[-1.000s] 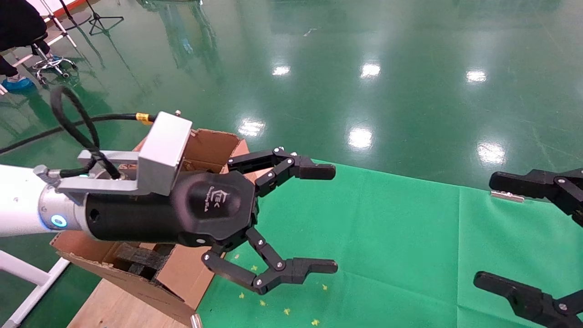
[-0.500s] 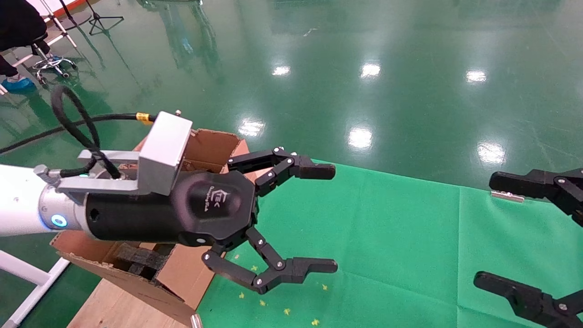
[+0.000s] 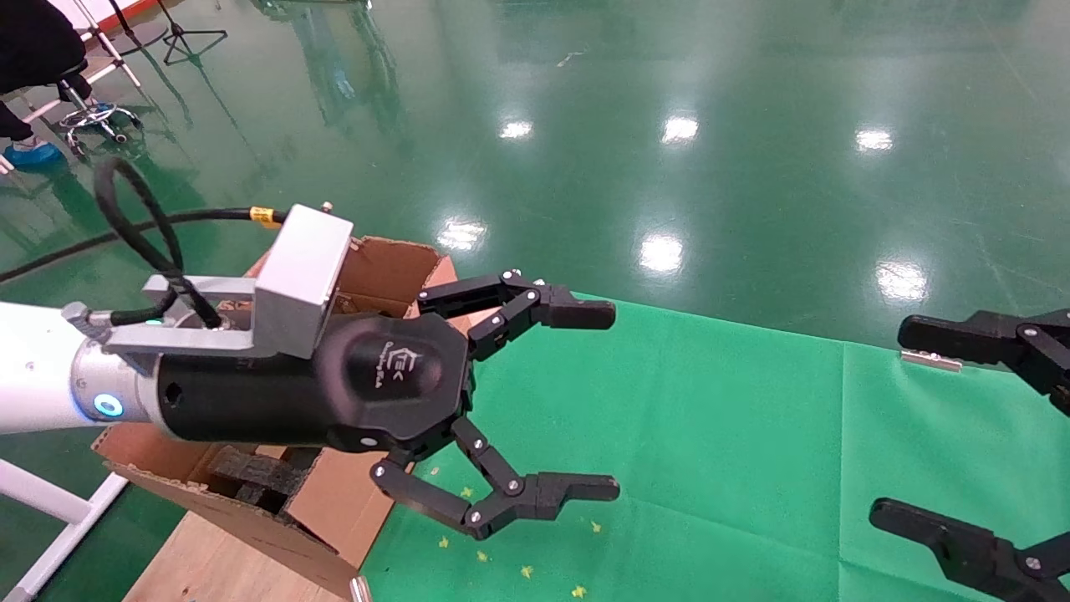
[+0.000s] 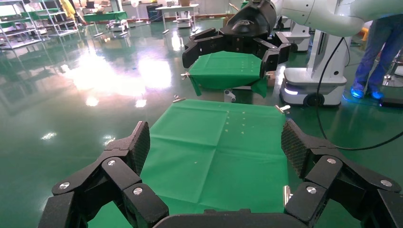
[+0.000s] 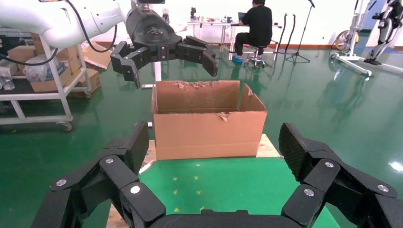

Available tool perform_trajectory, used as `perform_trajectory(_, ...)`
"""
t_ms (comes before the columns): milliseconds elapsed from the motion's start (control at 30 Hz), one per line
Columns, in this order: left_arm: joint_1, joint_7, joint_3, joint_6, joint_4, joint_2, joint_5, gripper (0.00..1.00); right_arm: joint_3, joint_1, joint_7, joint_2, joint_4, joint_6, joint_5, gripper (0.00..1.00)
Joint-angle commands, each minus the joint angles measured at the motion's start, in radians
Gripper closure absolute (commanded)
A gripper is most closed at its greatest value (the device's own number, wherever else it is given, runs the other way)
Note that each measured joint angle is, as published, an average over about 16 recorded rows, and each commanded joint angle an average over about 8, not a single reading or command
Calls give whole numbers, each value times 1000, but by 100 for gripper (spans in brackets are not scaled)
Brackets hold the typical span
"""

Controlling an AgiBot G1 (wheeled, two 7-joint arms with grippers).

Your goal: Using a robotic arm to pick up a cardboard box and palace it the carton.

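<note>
The carton (image 3: 389, 272) stands open at the left end of the green-clothed table (image 3: 710, 435), partly hidden behind my left arm; the right wrist view shows it whole (image 5: 209, 128), with torn flap edges. My left gripper (image 3: 616, 401) is open and empty, held in the air just right of the carton, over the cloth. It also shows in the right wrist view (image 5: 173, 64), above the carton. My right gripper (image 3: 888, 422) is open and empty at the right edge, and shows in the left wrist view (image 4: 227, 61). The small cardboard box is out of view.
Black foam pieces (image 3: 259, 477) lie inside the carton. The carton stands on a wooden board (image 3: 201, 560). A metal clip (image 3: 929, 359) holds the cloth at the far right edge. Glossy green floor surrounds the table. A person sits at a desk (image 5: 259, 23).
</note>
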Motion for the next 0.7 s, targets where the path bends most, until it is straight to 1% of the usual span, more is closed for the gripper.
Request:
perform_trajectory(33,0,0,0,0,0,0,0,0,0,0,0,0,0,0,0,0)
perform_trajectory(700,0,0,0,0,0,0,0,0,0,0,0,0,0,0,0,0)
